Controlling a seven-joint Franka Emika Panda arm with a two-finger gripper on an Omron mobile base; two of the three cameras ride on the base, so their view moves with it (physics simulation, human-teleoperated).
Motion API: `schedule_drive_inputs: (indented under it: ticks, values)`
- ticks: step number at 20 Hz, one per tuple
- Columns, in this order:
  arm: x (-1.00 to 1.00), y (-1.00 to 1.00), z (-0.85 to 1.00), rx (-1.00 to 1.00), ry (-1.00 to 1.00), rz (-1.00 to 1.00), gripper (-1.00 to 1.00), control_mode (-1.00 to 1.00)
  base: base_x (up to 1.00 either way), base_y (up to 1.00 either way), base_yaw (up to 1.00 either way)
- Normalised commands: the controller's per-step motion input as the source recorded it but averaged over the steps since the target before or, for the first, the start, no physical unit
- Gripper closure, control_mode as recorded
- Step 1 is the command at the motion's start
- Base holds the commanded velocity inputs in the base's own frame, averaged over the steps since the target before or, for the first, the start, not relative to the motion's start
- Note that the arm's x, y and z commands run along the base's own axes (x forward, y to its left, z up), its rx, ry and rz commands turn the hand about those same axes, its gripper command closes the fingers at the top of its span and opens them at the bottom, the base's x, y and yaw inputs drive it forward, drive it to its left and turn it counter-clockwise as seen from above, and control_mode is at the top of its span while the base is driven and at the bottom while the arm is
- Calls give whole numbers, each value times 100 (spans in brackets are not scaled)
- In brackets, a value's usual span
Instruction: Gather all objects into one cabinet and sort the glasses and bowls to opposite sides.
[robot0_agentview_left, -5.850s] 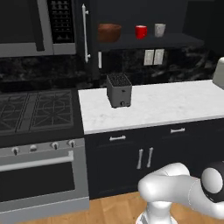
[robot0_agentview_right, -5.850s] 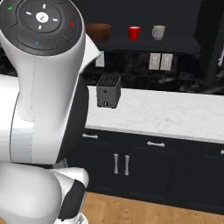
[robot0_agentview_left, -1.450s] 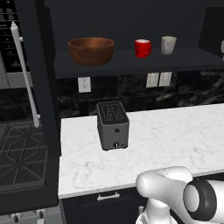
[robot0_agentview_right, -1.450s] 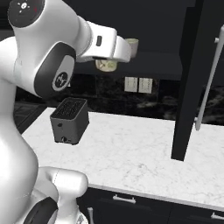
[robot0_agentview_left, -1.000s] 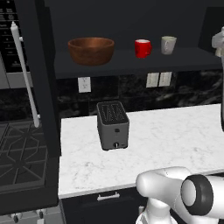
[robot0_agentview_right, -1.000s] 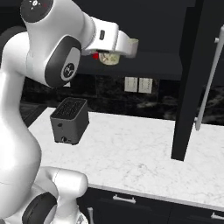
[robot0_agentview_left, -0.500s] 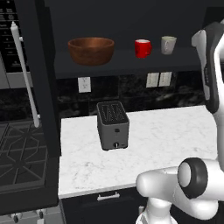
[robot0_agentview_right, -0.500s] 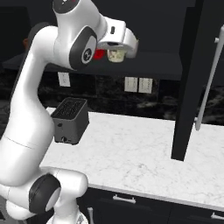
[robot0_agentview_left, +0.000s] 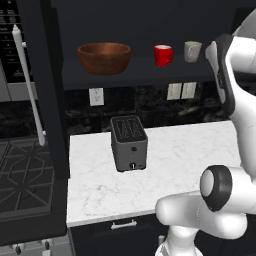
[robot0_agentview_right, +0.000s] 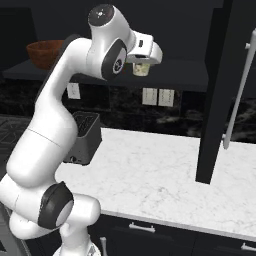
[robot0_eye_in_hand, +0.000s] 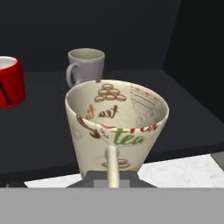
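Since a second ago the arm has swung up and leftward in the right base view, carrying the cream mug (robot0_eye_in_hand: 116, 129) from in front of the dark cabinet (robot0_agentview_left: 125, 75) up to the height of its shelf (robot0_eye_in_hand: 144, 109). Pincer (robot0_agentview_right: 141, 66) is clenched on the mug's near rim, the cup hanging just outside the shelf's front edge, over the marble countertop (robot0_agentview_left: 175, 155).

Step in hand, as I judge it: bringing the last mug in to join the glasses. On the shelf the wooden bowl (robot0_agentview_left: 104, 57) sits at the left end, well apart from the red mug (robot0_agentview_left: 162, 55) and the grey mug (robot0_agentview_left: 192, 51), which stand near each other at the right.

Next move calls for a forward push over the shelf lip, then a lowering onto bare shelf in front of and to the right of the grey mug, where the hand view shows open dark surface. Tight spots: the grey mug's handle close ahead, the cabinet's right wall, and the open door (robot0_agentview_right: 220, 90) hanging to the right. A toaster (robot0_agentview_left: 129, 142) stands below, clear of the path
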Motion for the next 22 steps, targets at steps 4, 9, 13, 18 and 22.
schedule_drive_inputs:
  ticks: [4, 9, 13, 18, 22]
  values:
    - [80, -39, -43, 0, 0, 0, 100, -100, 0, 0, 0]
    - [86, -37, -20, 0, 0, 0, 100, -100, 0, 0, 0]
    - [86, -32, -13, 0, 0, 0, 100, -100, 0, 0, 0]
    - [83, -30, -25, 0, 0, 0, 100, -100, 0, 0, 0]
    - [83, -33, -28, 0, 0, 0, 100, -100, 0, 0, 0]
